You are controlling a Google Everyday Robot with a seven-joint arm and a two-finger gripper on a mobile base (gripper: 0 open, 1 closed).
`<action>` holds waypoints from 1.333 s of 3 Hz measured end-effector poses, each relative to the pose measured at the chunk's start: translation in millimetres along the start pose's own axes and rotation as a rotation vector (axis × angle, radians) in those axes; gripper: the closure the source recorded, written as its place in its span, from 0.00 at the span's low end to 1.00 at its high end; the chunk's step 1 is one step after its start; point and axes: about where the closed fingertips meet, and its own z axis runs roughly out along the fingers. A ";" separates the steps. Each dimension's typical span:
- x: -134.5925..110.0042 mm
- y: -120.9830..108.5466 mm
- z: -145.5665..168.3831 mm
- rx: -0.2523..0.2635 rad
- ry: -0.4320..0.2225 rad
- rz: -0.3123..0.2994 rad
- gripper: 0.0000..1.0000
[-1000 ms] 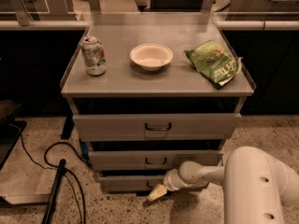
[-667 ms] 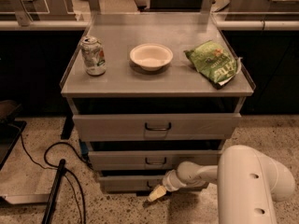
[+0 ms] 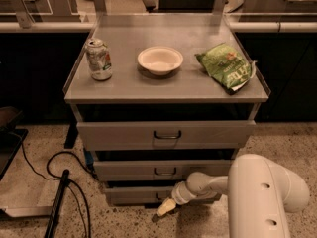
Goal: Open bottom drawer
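Note:
The bottom drawer [image 3: 133,194] is the lowest and narrowest grey front of the three-drawer cabinet, near the floor. Its small dark handle is mostly hidden behind my gripper. My gripper [image 3: 167,207] sits at the drawer's front, at the handle, with its pale fingertips pointing down-left toward the floor. My white arm [image 3: 257,192] reaches in from the lower right. The drawer front stands a little out from the cabinet body.
On the cabinet top [image 3: 124,86] stand a soda can [image 3: 99,59], a white bowl [image 3: 160,60] and a green chip bag [image 3: 227,67]. The middle drawer [image 3: 148,170] and top drawer [image 3: 166,134] are above. Black cables and a pole [image 3: 57,202] lie on the floor at left.
My arm has barely moved and fills about as much of the lower right as before. The gripper stays at the bottom drawer's handle.

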 end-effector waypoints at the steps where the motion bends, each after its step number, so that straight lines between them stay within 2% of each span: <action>1: 20.4 13.4 -12.1 -0.015 0.042 0.016 0.00; 2: 41.5 36.1 -26.6 -0.039 0.061 0.042 0.00; 3: 61.9 55.9 -43.3 -0.050 0.042 0.096 0.00; 4: 61.9 55.9 -43.3 -0.050 0.042 0.096 0.00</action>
